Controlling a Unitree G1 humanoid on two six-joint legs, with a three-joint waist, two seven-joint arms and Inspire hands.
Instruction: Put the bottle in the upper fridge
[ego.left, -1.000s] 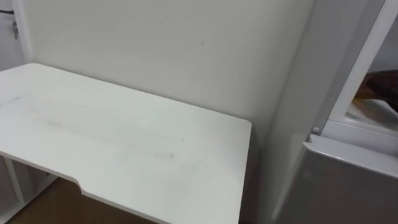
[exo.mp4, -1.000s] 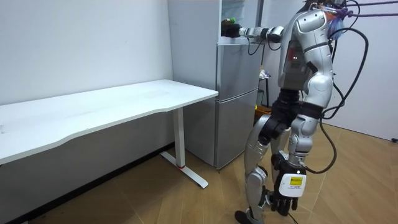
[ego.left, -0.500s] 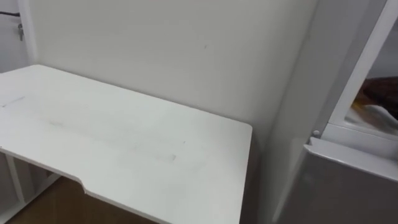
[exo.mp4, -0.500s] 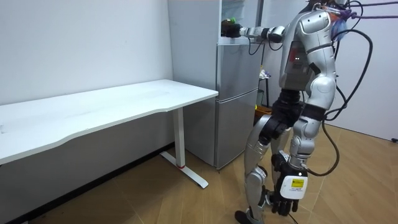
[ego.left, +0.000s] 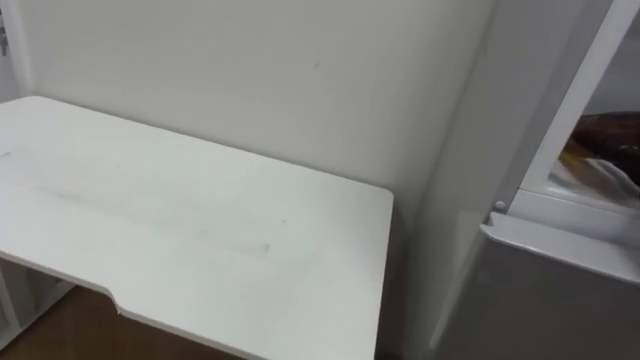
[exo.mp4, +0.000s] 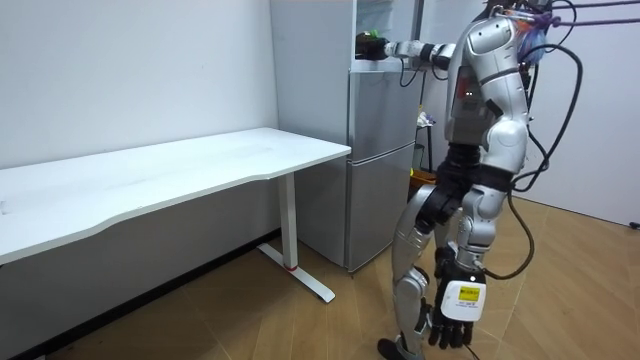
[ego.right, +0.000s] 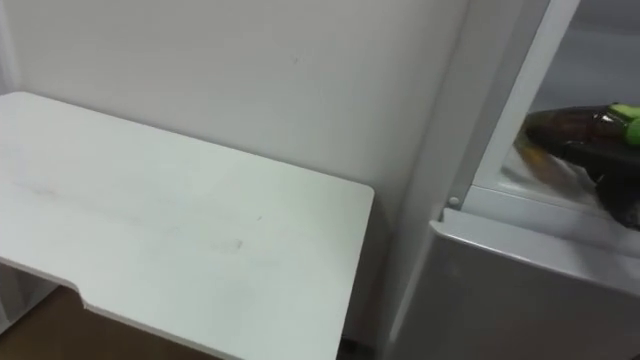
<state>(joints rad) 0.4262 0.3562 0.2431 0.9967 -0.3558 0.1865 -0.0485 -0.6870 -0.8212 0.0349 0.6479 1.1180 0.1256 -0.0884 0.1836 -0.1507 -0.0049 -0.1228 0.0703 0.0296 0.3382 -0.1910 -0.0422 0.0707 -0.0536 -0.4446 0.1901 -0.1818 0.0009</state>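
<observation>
The robot stands on the wooden floor (exo.mp4: 300, 335) facing the fridge (exo.mp4: 380, 160), which sits in the corner just past the end of a long white bench (ego.left: 200, 230). Its right arm is stretched out level into the fridge's open upper part, above the closed grey lower door (ego.right: 520, 290).

The bottle (ego.right: 565, 128) is inside that upper part. It is dark brown with a bit of green at its right end, and it lies tilted low over the pale shelf, close to the front edge. The right hand (ego.right: 618, 185) is at the bottle's right end with its dark fingers open (the far side of the hand is cut off at the picture's edge).

The left hand (exo.mp4: 452, 318) hangs beside the robot's leg with its fingers loose, holding nothing. The bench top is bare white against a plain wall (ego.left: 250, 70).
</observation>
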